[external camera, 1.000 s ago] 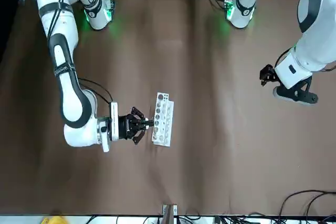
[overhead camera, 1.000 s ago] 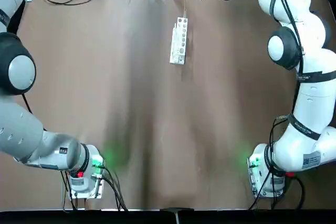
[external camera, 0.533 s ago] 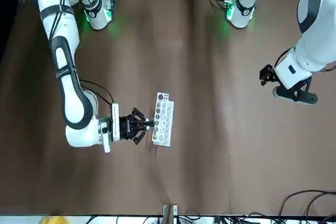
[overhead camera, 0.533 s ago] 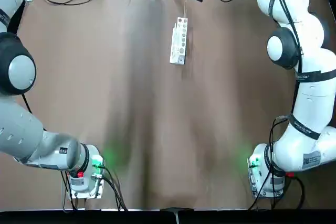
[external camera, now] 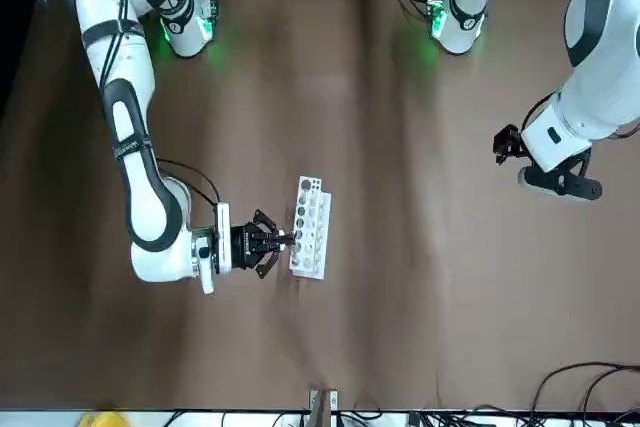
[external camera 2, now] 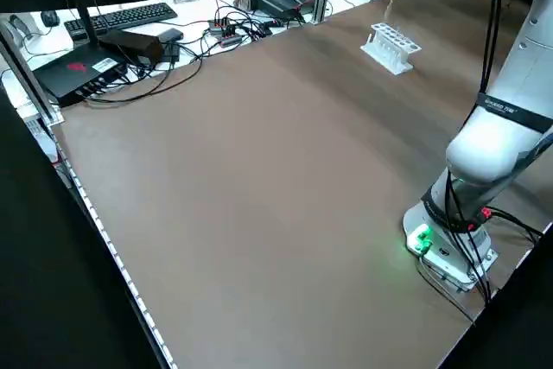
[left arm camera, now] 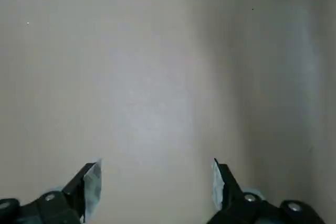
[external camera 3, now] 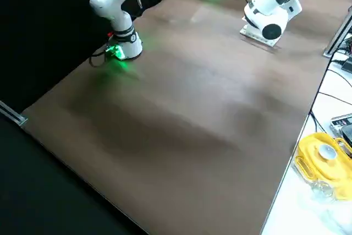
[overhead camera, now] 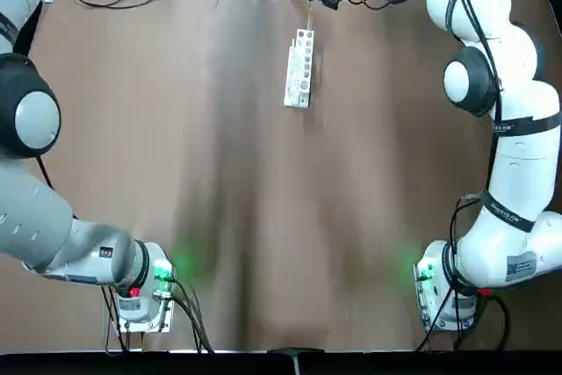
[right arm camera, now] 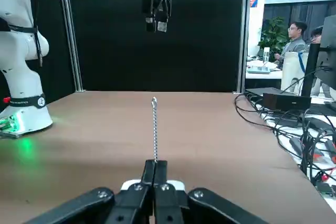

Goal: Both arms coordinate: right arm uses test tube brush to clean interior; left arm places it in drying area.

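R gripper (external camera: pixel 268 241), fingers clenched on the test tube brush (right arm camera: pixel 154 128), has edged closer to the white rack (overhead camera: pixel 299 68) by the tabletop's far edge w/ no tube visible, while L gripper (left arm camera: pixel 155 188) hangs released, idle near its side edge.

Both arms are white with round grey joints. The right arm (overhead camera: pixel 492 68) carries a black cable strapped along it; the left arm (overhead camera: pixel 35 208) has one too. Green lights glow at both bases. Hands are black.
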Tool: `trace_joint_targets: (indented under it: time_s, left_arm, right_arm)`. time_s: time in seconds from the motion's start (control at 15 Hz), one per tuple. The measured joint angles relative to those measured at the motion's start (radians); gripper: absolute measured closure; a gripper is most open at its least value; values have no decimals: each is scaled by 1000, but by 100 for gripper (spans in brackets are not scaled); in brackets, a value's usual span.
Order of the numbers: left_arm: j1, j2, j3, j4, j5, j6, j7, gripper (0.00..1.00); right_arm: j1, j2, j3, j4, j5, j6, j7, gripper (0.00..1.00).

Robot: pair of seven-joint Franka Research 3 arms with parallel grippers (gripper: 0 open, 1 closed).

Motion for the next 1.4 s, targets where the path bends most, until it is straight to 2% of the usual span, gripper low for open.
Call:
trace_joint_targets:
  time_s: [1.4]
  left_arm:
    - [0,1,0,0,0,0,0,1]
  right_arm:
    - [3,47,1,-1,0,26,-23,98]
